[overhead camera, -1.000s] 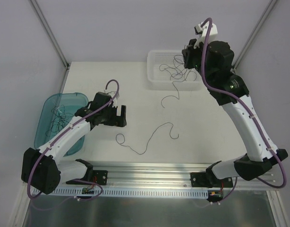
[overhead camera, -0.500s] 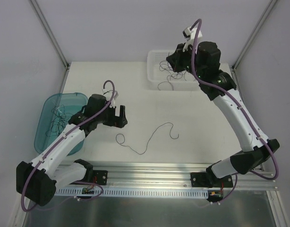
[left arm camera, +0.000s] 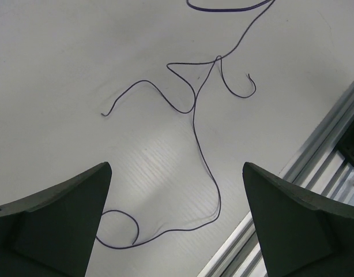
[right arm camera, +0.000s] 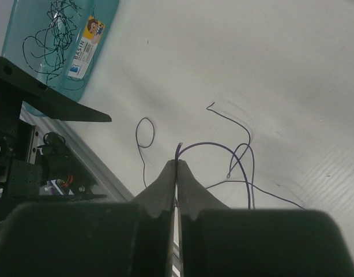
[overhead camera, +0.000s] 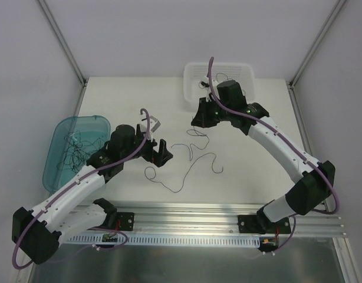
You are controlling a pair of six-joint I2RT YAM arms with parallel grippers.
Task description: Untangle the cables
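Pinching a cable (right arm camera: 208, 143), the right gripper (right arm camera: 177, 164) is clamped; the left gripper (left arm camera: 176, 167) gapes.

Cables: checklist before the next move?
1. Right tool shut on one strand: ok. The held strand is pinched at the tips.
2. Held strand free of the white basket: cannot tell. Its far end is too thin to trace in the top view.
3. Left tool open: ok, jaws stand wide.
4. Loose strand lined up under the left tool: ok. It lies on the table and passes between the fingers in the left wrist view.
5. Held strand clear of the loose strand: ok. They cross in both wrist views, but are apart in the top view.
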